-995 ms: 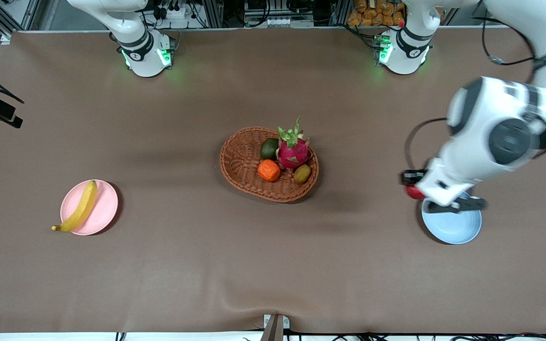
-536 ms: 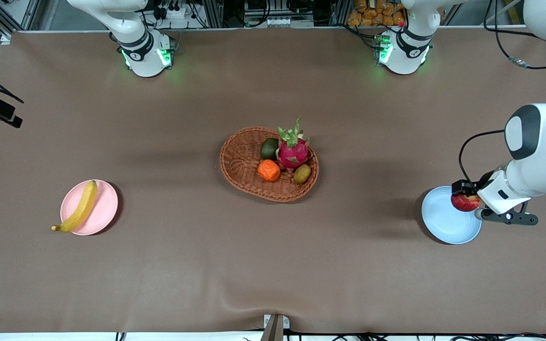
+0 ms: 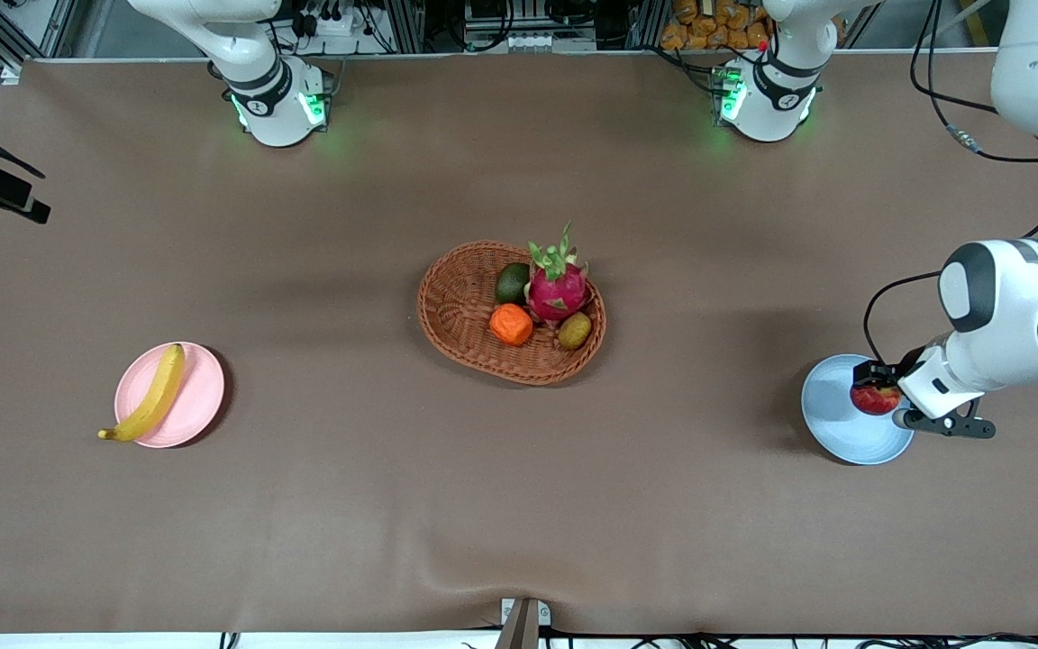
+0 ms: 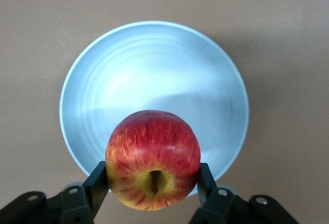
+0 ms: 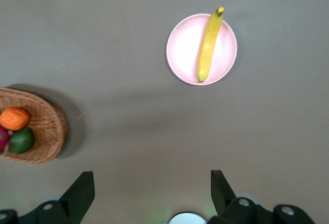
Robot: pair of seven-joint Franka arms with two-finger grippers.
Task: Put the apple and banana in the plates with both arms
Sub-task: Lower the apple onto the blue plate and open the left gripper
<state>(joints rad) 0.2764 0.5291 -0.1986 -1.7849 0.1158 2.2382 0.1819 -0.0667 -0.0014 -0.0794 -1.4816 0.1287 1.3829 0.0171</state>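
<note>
Two plates sit on the counter: the pink plate carries one banana, the left pincer grips one apple over the blue plate, and the right pincer hangs spread wide and empty, its fingertips in view.

The left gripper has carried the apple from the blue plate's edge to over it.

Red-yellow apple held above the pale blue plate; yellow banana lies across the pale pink plate, stem tip overhanging
</note>
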